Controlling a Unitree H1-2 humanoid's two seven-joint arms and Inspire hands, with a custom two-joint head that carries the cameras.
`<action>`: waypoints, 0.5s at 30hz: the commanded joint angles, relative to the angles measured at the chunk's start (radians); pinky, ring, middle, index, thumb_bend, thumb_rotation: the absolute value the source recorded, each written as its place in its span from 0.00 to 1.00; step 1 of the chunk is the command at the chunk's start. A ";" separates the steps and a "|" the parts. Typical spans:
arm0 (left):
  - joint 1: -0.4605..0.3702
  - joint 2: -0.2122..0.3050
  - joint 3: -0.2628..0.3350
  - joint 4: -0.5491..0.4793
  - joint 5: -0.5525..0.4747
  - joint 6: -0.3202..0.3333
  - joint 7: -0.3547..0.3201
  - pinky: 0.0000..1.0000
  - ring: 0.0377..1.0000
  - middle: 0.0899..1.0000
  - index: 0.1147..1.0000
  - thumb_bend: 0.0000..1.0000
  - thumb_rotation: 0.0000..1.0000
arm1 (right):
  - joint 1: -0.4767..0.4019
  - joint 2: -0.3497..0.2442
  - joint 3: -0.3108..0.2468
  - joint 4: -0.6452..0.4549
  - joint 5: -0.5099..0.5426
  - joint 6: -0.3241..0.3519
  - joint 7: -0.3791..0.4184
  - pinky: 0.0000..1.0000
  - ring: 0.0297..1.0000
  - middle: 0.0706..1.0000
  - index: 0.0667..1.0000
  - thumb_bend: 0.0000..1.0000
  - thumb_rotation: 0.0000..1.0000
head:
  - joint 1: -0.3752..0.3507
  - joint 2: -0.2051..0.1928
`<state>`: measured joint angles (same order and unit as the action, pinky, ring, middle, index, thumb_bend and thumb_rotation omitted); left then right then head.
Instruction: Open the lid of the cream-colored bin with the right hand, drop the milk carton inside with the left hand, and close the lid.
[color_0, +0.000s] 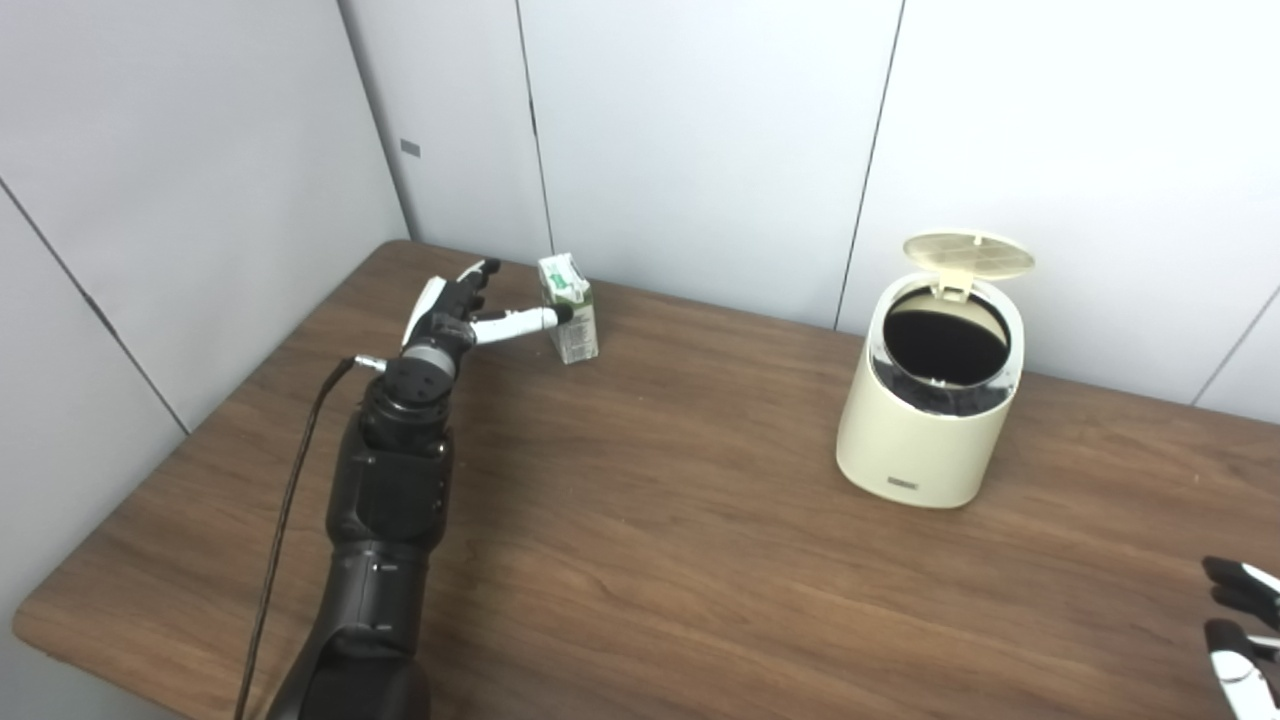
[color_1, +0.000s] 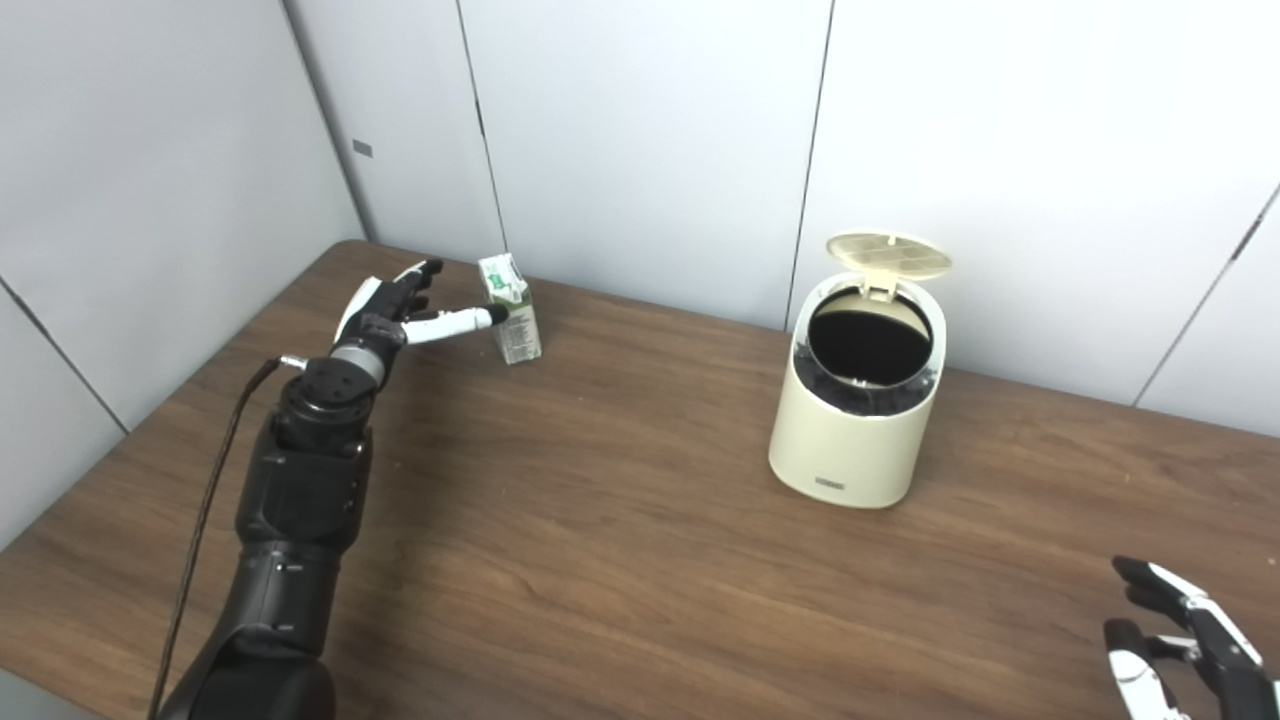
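Lid (color_0: 968, 253) already tipped up and back on the cream-colored bin (color_0: 930, 440), mouth dark and exposed, at the right of the worktop (color_0: 640, 520) and toward its far side. Milk carton (color_0: 570, 308) upright at the far left, close to the wall panels, well apart from the bin. Left hand (color_0: 455, 310) just beside the carton on its left, released and spread, one long digit stretched toward the carton's near face at about mid-height and apparently touching or nearly so; nothing gripped yet. Right hand (color_1: 1180, 640) low at the near right corner, fingers apart, holding nothing, well clear of the bin. Chief risk from here: a push instead of a grasp. Tall, narrow, light by the look of it, so likely to tip or skid toward the wall if only one digit makes contact before the rest wrap round. Also a chance of a crooked pinch near the gabled top, with the carton twisting out on the lift. Then a long carry rightward across open worktop to the bin: a loose hold could drop it short, and a low approach could knock the bin's rim or shove the whole bin. Lid standing unsupported, so a bump from the carton or the arm might flip it shut before the drop. Cable (color_0: 290, 500) hanging beside the left arm possibly liable to drag on the worktop edge.
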<state>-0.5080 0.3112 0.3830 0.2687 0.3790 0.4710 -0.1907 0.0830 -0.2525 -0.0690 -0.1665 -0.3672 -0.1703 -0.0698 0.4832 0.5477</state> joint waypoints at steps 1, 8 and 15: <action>-0.048 0.041 -0.016 0.003 -0.002 -0.001 0.028 0.88 0.94 0.96 1.00 1.00 0.26 | -0.007 -0.005 -0.016 -0.040 -0.012 -0.003 -0.015 0.50 0.73 0.75 0.71 0.12 0.77 | 0.000 0.001; -0.046 0.059 -0.049 0.022 -0.043 -0.003 0.040 0.86 0.92 0.95 1.00 1.00 0.26 | 0.003 -0.007 -0.021 -0.044 -0.010 -0.008 -0.017 0.49 0.72 0.75 0.71 0.10 0.75 | -0.013 0.003; -0.054 0.096 -0.138 0.062 -0.111 -0.012 0.034 0.84 0.97 1.00 1.00 1.00 0.24 | 0.035 -0.011 -0.031 -0.080 -0.013 0.014 -0.005 0.49 0.72 0.74 0.70 0.10 0.67 | -0.021 0.008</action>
<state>-0.5168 0.3864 0.2591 0.3280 0.2831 0.4647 -0.1596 0.1344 -0.2526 -0.0894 -0.2021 -0.3767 -0.1517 -0.0700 0.4648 0.5538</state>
